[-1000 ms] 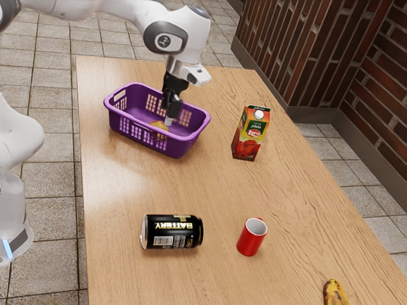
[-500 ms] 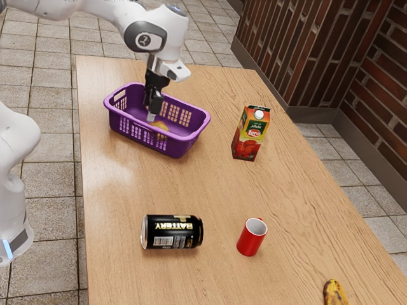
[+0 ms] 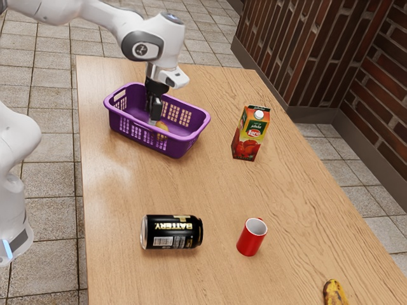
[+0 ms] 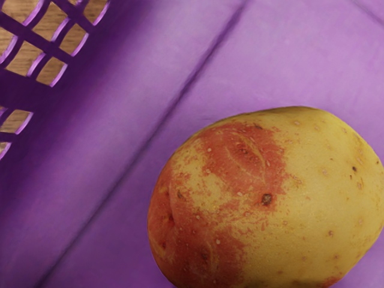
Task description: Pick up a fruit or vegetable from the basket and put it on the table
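The black gripper (image 3: 153, 119) reaches down inside the purple basket (image 3: 148, 141), close beside a yellowish potato (image 3: 163, 128) on the side toward the exterior view's left. In the wrist view, the potato (image 4: 270, 201) has yellow skin with a large red patch and small dark spots. It lies on the basket's smooth purple floor (image 4: 198, 90), near a lattice wall. The basket's near wall partly hides the potato in the exterior view. Whether the gripper touches it is unclear.
A red and green juice carton (image 3: 250, 135) stands upright beside the basket. Farther toward the viewer are a black can (image 3: 172, 232) on its side and a red mug (image 3: 252, 237). A banana (image 3: 334, 293) lies at the lower edge. The table (image 3: 210, 184) is wooden.
My hand has moved toward the exterior view's left across the basket, then dropped lower beside the potato. The basket, carton, can and mug have stayed where they were.
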